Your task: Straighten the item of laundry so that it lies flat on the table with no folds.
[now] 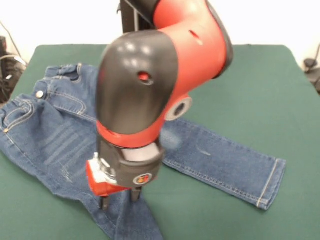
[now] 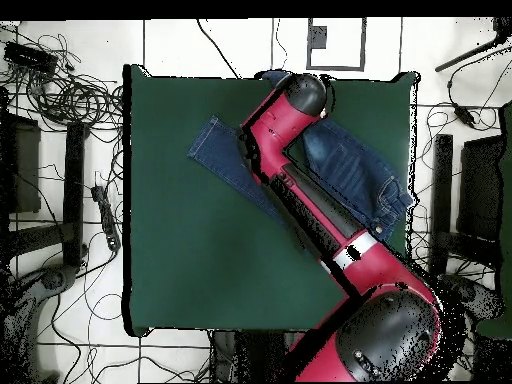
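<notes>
Down at the near edge of the front view, the pincer (image 1: 120, 199) has both dark tips planted on denim, pressing on the jeans (image 1: 60, 140) right where the nearer leg runs out of the bottom of the picture. The two tips stand a little apart with cloth between them; whether they actually pinch a fold, I cannot tell.

Sweeping from the left: the waistband sits at the far left of the surface (image 1: 260, 80), brass button (image 1: 39, 93) showing, a pocket curving below it, one corner of the waist reaching the surface's left edge. Pale faded streaks mark the thigh just left of the arm (image 1: 150, 85). That big red and black arm fills the middle, coming down from the top and hiding the crotch of the jeans. Right of it, the other leg stretches out fairly flat toward the lower right, hemmed cuff (image 1: 270, 182) square and tidy, tan stitching along the seam. Beyond that, bare green cloth out to the right corner.

From overhead, the jeans (image 2: 350, 170) lie along the edge farthest from the robot's base, waist toward the right, one leg (image 2: 215, 150) angled out to the left on the surface (image 2: 200, 260), with the arm (image 2: 300, 190) lying diagonally over them.
</notes>
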`<state>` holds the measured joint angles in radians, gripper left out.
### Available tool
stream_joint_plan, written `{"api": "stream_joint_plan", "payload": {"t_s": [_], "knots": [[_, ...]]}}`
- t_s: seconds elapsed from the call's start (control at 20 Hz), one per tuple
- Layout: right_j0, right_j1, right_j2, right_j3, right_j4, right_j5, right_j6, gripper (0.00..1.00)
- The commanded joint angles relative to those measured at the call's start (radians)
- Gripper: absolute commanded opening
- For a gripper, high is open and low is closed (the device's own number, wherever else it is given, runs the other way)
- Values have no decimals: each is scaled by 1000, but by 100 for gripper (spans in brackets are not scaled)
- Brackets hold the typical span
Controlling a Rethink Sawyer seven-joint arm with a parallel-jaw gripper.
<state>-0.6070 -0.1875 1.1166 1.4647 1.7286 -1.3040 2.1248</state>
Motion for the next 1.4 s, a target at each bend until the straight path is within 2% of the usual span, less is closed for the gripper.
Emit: {"api": "stream_joint_plan", "payload": {"t_s": [0.05,0.45,0.65,1.4], "knots": [[-10,48,-31,28,109,35,-186,100],[-14,70,-22,19,104,64,-195,100],[-11,93,3,20,113,100,-159,100],[5,75,22,33,124,95,-82,100]]}}
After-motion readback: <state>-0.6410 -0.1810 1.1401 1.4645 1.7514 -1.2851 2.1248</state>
